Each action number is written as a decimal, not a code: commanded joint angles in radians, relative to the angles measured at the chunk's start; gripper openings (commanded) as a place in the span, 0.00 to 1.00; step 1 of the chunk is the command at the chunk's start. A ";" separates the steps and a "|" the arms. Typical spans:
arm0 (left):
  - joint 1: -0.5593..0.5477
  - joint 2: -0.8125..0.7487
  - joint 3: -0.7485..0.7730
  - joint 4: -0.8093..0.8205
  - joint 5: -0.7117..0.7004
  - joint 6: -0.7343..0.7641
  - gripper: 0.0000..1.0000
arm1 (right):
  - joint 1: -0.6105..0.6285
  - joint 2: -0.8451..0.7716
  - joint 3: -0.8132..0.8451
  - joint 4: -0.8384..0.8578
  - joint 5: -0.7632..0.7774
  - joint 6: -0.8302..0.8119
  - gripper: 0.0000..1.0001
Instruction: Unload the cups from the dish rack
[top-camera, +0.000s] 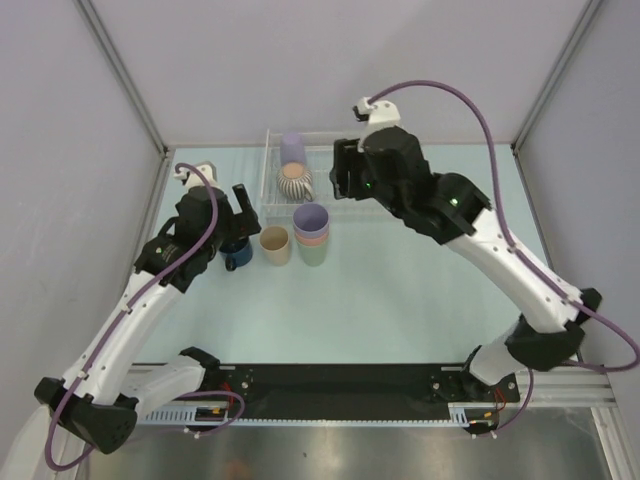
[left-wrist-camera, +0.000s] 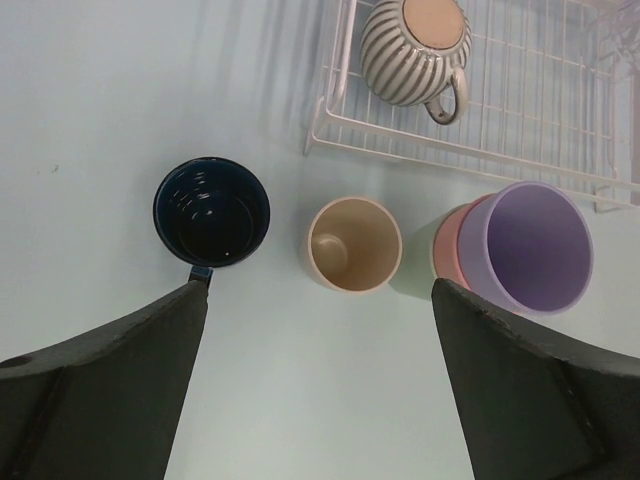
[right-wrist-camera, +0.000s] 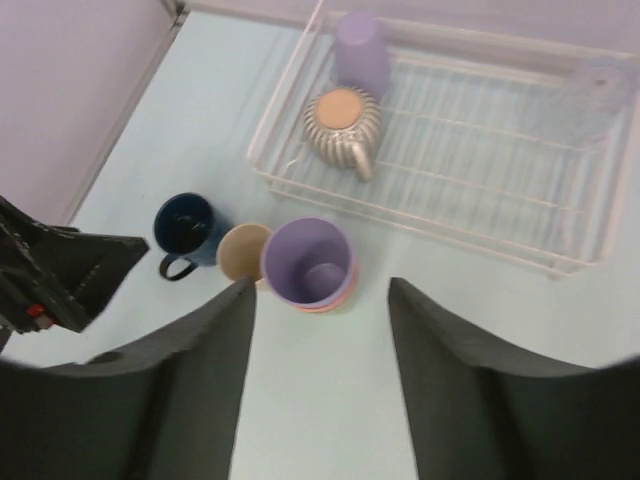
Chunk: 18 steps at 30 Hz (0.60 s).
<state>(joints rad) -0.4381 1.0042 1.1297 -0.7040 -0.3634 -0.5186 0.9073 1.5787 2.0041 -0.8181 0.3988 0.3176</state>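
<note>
The ribbed cup (right-wrist-camera: 343, 125) and a lavender cup (right-wrist-camera: 358, 52) are sitting upturned in the dish rack's (right-wrist-camera: 480, 170) left end. The right gripper (right-wrist-camera: 320, 300) is hovering near them, jaws apart and empty. It is best taking the ribbed body squarely, clear of its handle. The left gripper (left-wrist-camera: 320, 300) is hanging wide open, holding nothing.

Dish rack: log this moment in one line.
in rack: ribbed mug, lavender cup | on table: navy mug, tan cup, lavender-topped stack | left fingers: open, empty | right fingers: open, empty
</note>
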 joint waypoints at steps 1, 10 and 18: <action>-0.002 -0.036 -0.027 0.012 -0.015 0.057 1.00 | -0.004 -0.205 -0.241 0.102 0.168 -0.054 0.67; -0.077 -0.088 -0.131 0.001 -0.074 0.108 1.00 | -0.007 -0.505 -0.609 0.102 0.337 -0.011 0.90; -0.129 -0.108 -0.104 0.003 -0.092 0.088 1.00 | -0.016 -0.585 -0.816 0.119 0.365 0.063 0.91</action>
<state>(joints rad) -0.5453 0.9203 0.9985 -0.7185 -0.4252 -0.4400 0.8974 1.0092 1.2564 -0.7399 0.7078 0.3237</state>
